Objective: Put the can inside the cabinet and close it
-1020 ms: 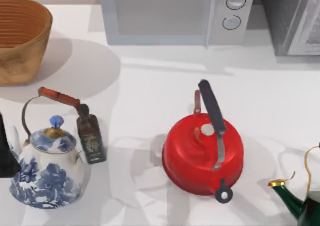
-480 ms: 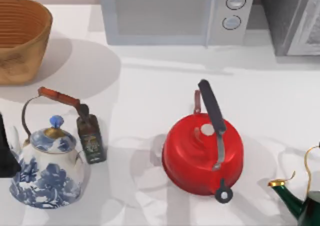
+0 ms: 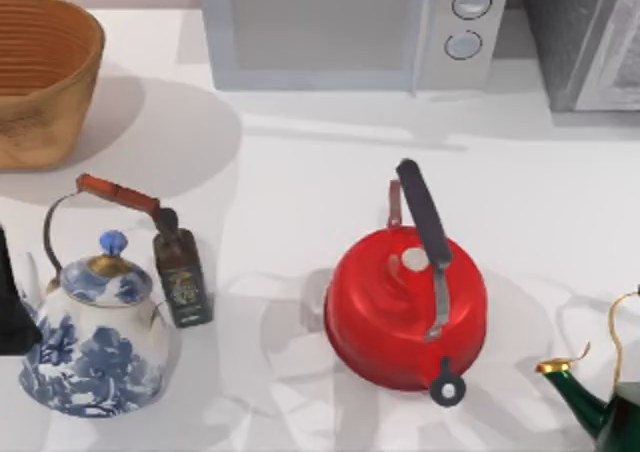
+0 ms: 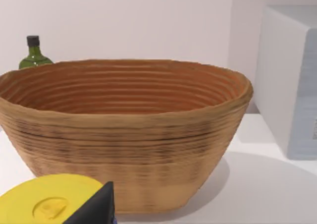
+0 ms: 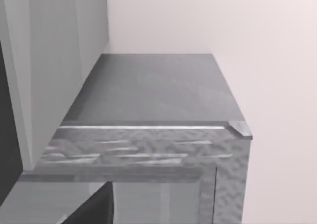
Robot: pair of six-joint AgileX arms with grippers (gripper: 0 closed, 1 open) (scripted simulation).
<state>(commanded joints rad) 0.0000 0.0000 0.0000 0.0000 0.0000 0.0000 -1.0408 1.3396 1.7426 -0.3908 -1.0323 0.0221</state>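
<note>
The cabinet (image 3: 585,42) is seen from above at the table's far right corner, and its grey top is shown close in the right wrist view. A green bottle (image 4: 32,55) behind the basket (image 4: 124,135) is revealed by the left wrist view. Dark edges, probably the left gripper (image 4: 96,209) and right gripper (image 5: 89,209), are glimpsed; neither grip can be told.

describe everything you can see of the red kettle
The red kettle is a squat, glossy round pot that looks like enamelled metal. It has a white knob on its lid, a dark arched handle across the top and a short spout with a black ringed cap. It stands upright on the white table, right of centre, apart from everything else.
</note>
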